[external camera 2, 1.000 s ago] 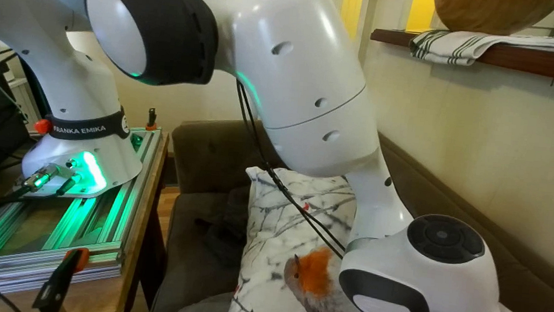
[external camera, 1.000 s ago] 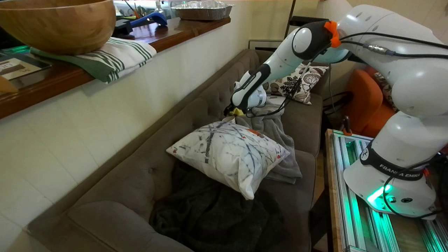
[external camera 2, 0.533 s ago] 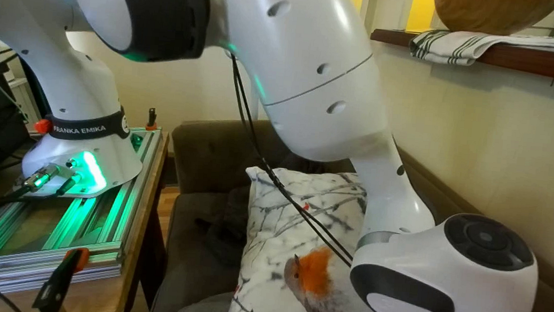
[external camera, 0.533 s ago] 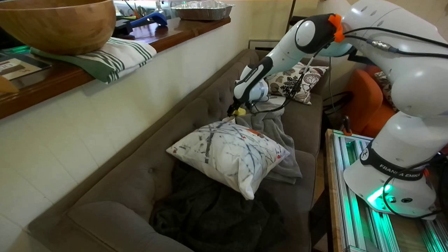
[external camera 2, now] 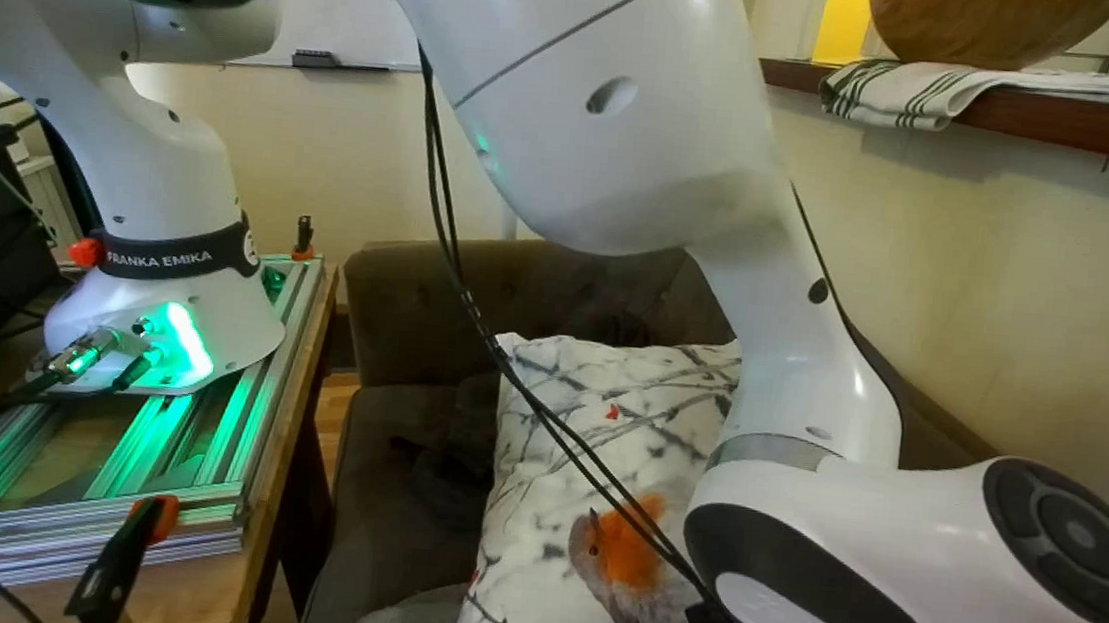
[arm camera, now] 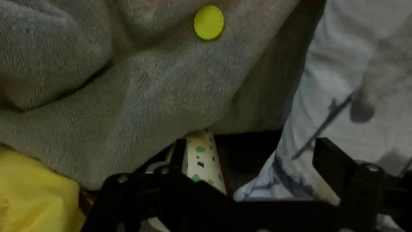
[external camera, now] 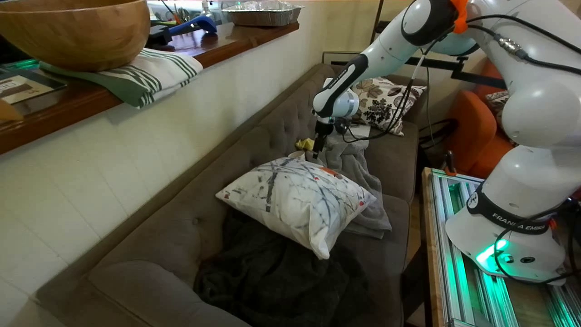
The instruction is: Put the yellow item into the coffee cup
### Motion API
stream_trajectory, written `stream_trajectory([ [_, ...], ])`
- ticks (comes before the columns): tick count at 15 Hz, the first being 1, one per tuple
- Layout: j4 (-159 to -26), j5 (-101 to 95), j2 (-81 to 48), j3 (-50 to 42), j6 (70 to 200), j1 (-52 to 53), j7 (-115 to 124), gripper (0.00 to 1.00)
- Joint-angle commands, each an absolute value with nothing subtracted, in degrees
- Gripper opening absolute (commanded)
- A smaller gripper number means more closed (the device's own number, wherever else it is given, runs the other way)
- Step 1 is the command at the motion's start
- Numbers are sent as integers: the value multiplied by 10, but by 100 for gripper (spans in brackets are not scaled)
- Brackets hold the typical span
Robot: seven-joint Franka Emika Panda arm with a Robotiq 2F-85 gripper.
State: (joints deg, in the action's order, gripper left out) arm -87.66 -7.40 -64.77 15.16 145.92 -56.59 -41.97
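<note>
The hand [arm camera: 252,151] is released: in the wrist view its black fingers stand wide apart, one at lower centre, one at lower right. In an exterior view it points downward near frame centre, fingertips just above the upper edge of the white branch-print pillow [external camera: 295,195].

Two yellow objects noted; cannot tell which the task means. (a) A yellow disc [arm camera: 209,22], upper centre of the wrist view, lying on the grey blanket [arm camera: 167,87]. (b) A crumpled yellow lump [external camera: 305,144], just left of the hand in an exterior view; lower left of the wrist view.

The cup [arm camera: 206,159], pale with green and dark specks, sits at lower centre of the wrist view, partly covered by the hand; upright or tilted, cannot tell.

In an exterior view: sofa [external camera: 168,243] from lower left to upper centre; wooden bowl [external camera: 77,36] on a striped towel [external camera: 159,72], upper left; foil tray [external camera: 268,18], top centre; robot base [external camera: 531,245] on the bench [external camera: 432,236], right.
</note>
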Motion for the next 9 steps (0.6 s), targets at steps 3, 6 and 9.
stream_trajectory([
  [3, -892, -40, -630, 105, 1432, -544, -452, 100],
  [6, -895, -42, -627, 89, 1431, -540, -451, 100],
  [9, -898, -44, -630, 86, 1441, -535, -455, 100],
])
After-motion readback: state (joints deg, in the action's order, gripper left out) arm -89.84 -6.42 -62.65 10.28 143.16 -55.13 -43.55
